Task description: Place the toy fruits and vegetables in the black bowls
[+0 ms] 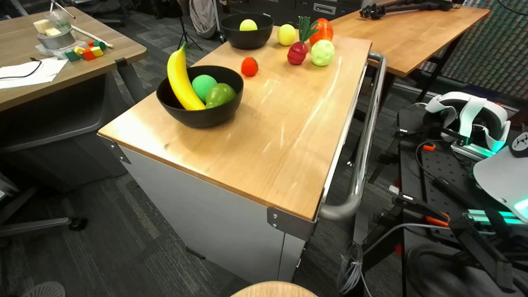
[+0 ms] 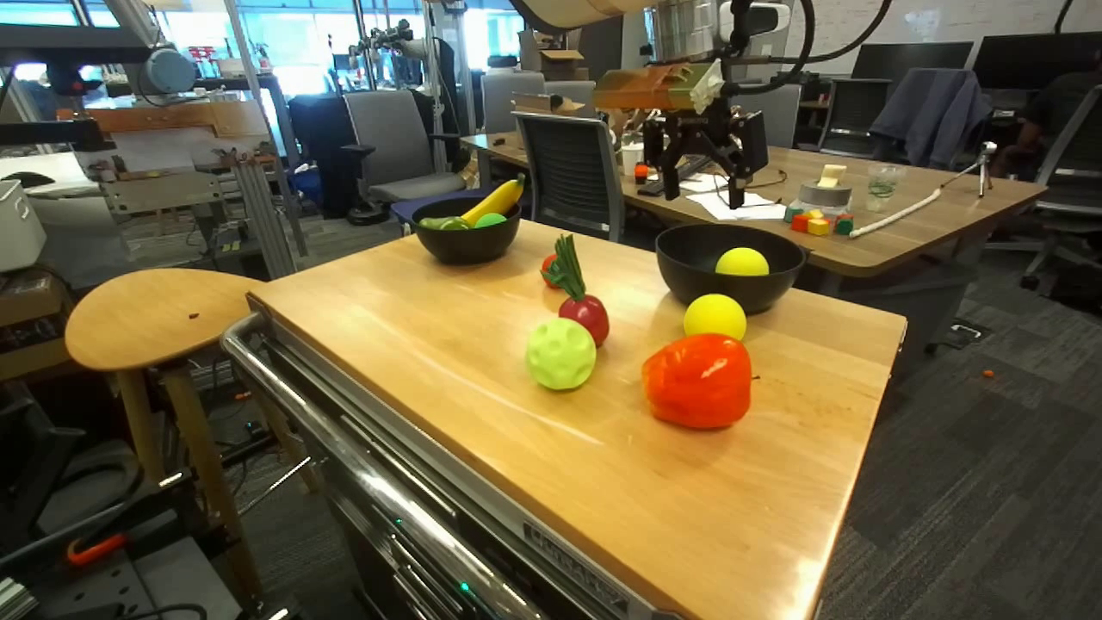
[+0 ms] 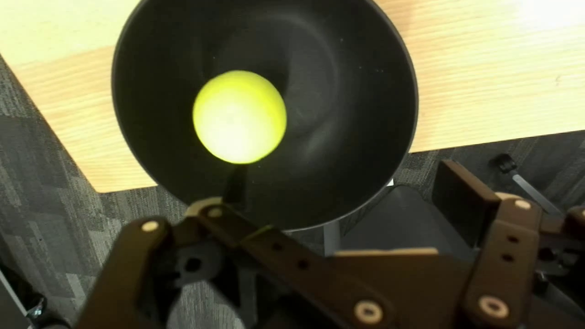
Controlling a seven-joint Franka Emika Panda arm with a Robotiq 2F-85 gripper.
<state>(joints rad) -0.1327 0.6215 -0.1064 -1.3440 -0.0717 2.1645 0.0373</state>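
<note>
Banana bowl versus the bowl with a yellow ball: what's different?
The banana bowl holds a banana, a green ball and olive-green fruit; the other bowl shows one yellow ball. The banana juts past the banana bowl's rim; nothing crosses the other bowl's. The open hand hangs near the other bowl, away from the banana bowl. Both are black, round and upright.

In an exterior view, looks down from one end of the surface (image 1: pixel 264 144) past the banana bowl (image 1: pixel 206 119) at ten o'clock. In an exterior view, faces back, more level, from roughly opposite, over the pepper (image 2: pixel 697 381) at four. In wrist view, peers closely down past the claw (image 3: pixel 349 196) at six into the ball bowl (image 3: pixel 356 114). Includes both bowls in both exterior views.
</note>
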